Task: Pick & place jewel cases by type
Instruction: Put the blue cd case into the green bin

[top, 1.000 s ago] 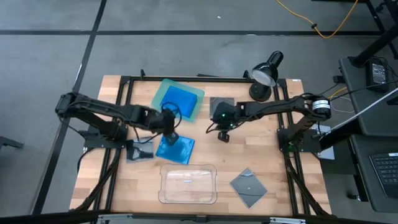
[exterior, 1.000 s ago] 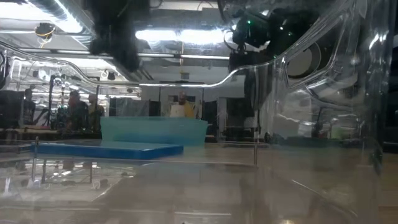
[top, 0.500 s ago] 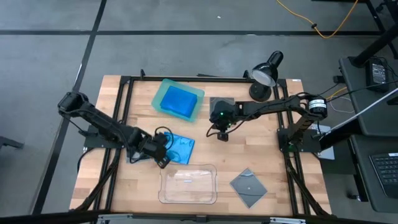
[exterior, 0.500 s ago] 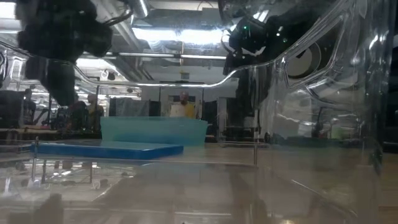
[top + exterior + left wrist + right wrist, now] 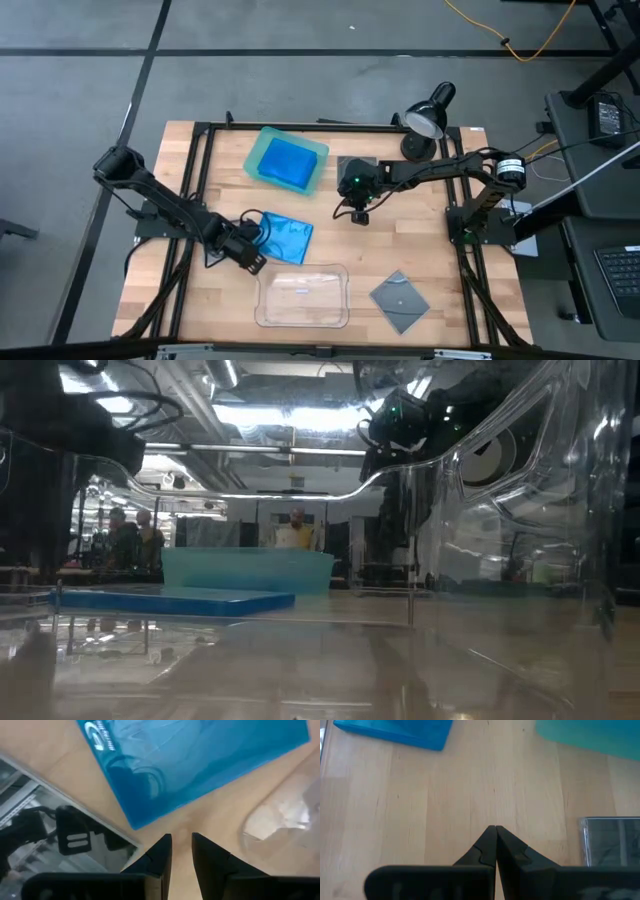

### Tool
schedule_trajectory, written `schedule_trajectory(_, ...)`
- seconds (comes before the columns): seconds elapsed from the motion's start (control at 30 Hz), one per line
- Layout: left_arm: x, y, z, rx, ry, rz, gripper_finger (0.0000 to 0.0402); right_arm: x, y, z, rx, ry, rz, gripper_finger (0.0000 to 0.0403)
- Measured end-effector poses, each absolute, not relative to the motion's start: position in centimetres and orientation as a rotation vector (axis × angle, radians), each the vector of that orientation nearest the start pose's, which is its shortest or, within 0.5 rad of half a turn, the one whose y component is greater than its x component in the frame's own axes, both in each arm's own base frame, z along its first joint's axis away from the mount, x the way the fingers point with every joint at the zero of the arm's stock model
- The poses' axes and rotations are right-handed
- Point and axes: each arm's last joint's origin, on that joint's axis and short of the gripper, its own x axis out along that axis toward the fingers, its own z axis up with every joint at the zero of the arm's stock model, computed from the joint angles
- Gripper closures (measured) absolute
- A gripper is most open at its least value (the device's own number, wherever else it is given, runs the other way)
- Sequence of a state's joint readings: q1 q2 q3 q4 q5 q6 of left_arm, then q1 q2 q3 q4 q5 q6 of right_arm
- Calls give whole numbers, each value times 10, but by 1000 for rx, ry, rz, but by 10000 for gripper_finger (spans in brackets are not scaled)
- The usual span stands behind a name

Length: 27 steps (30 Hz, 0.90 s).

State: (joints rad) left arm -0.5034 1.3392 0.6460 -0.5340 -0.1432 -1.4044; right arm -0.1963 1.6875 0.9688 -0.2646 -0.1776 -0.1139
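On the desk (image 5: 190,310) the blue jewel case (image 5: 285,238) lies just beside the left pincer (image 5: 250,262), its fingers narrowly apart, far nearer than the right pincer (image 5: 360,218), pressed together.

Wooden table (image 5: 190,300) — teal tray (image 5: 313,163), clear tray (image 5: 303,298), blue case (image 5: 285,238), grey cases (image 5: 400,300), desk lamp (image 5: 428,122)

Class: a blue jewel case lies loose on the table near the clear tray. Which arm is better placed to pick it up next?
Left, probably. The left gripper sits right beside the blue jewel case, jaws slightly apart. The right gripper hangs farther off, jaws shut.
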Motion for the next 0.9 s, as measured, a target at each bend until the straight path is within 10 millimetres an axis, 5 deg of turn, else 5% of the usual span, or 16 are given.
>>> schedule_trajectory(0.47, 193, -74, 144, -760, 1147, 567, 369, 322, -59, 169, 76, 973, 40, 393)
schedule_trajectory(0.9, 214, -25, 141, -535, 1047, 596, 372, 321, -61, 169, 53, 971, 47, 393)
